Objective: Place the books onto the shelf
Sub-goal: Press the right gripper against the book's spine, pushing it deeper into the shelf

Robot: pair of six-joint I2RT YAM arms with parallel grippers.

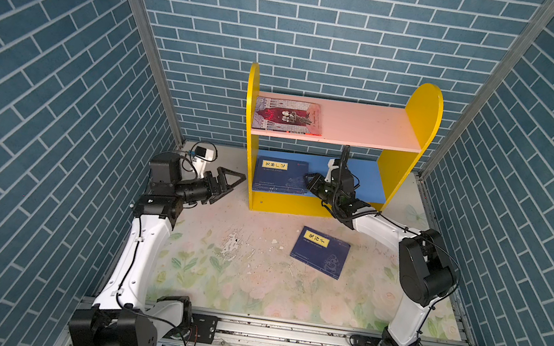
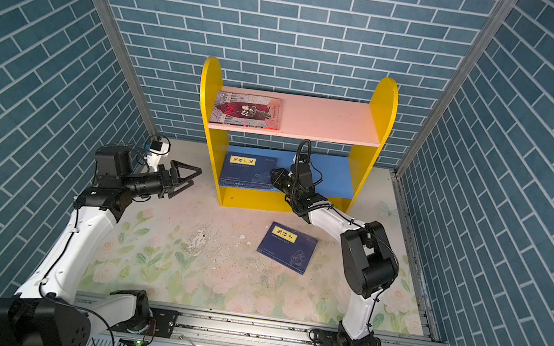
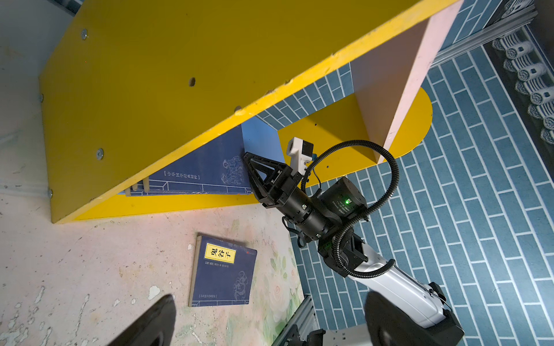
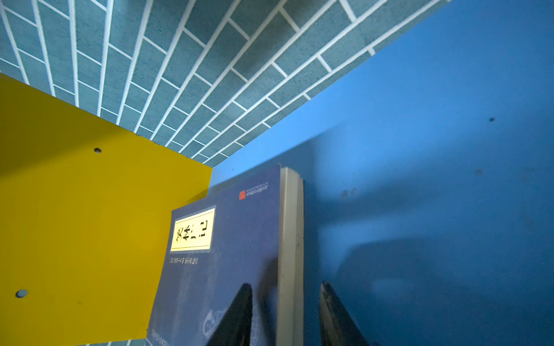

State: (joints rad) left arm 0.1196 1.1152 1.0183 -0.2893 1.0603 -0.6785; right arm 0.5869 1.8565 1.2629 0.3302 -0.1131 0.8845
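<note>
Reaching under the pink upper board of the shelf, the right claw sits at the right-hand edge of a navy stack of books. The stack lies flat at the left end of the blue lower board, against the yellow side panel. In the right wrist view the claw is partly open: one finger is over the top cover and the other is over the bare board, with the stack's pale page edge between them. It appears to grip nothing, though blur makes contact hard to judge. I cannot count the books in the stack with confidence.

The grey-and-red book lies flat at the left end of the pink board. A loose navy book with a yellow label lies on the floral worktop, in front of the shelf and right of centre in both top views.

The left claw hangs at centre left, just beside the shelf's left panel, spread wide and empty.
</note>
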